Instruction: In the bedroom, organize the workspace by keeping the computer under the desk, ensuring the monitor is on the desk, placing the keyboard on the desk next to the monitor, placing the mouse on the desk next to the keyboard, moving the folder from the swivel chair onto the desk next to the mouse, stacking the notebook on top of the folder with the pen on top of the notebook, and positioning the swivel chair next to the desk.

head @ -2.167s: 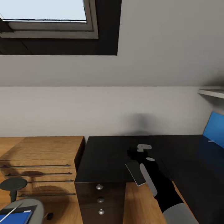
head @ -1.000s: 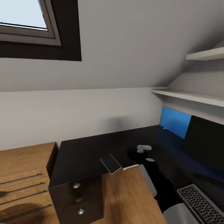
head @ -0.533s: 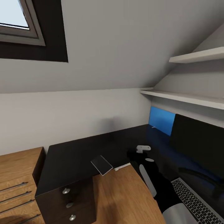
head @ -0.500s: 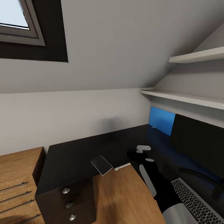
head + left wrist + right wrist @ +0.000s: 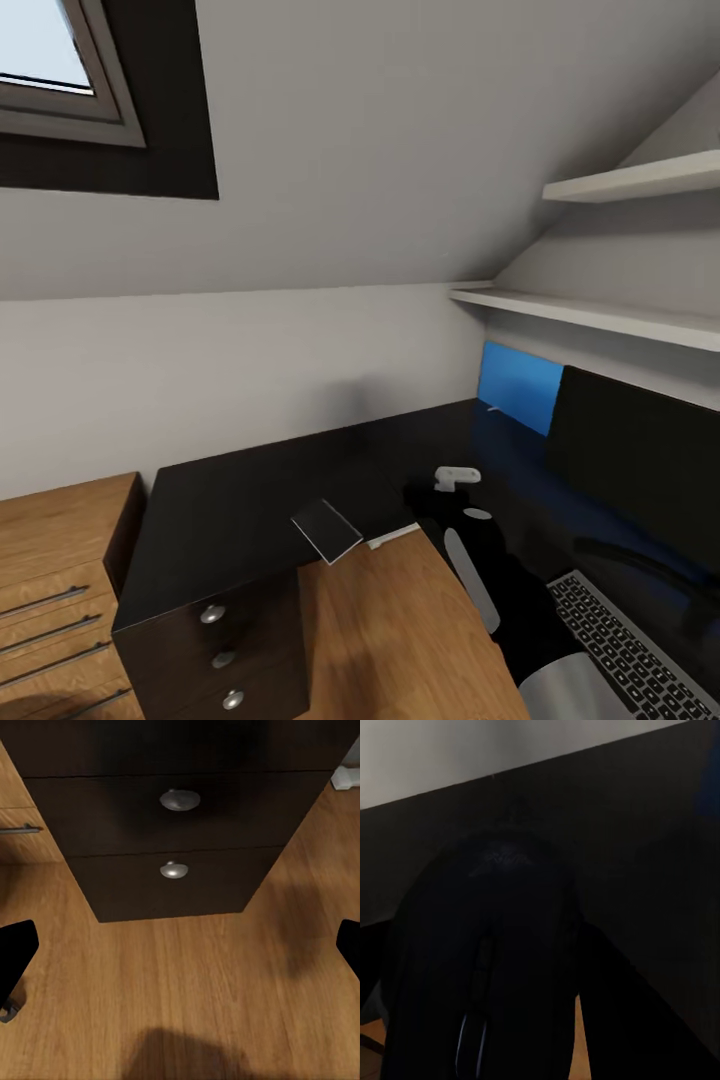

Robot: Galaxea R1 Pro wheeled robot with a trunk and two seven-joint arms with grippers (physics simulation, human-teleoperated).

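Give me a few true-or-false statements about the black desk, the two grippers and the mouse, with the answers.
1. The slim silver keyboard with dark keys lies on the glossy black desk, in front of the wide black monitor. True.
2. The left gripper is clamped on a drawer knob. False: its fingers are spread wide with nothing between them, facing the black drawer unit over the wood floor.
3. The small black mouse rests beside the keyboard. False: it sits between the fingers of the right gripper, above the desk.
4. The drawer unit has round silver knobs. True.
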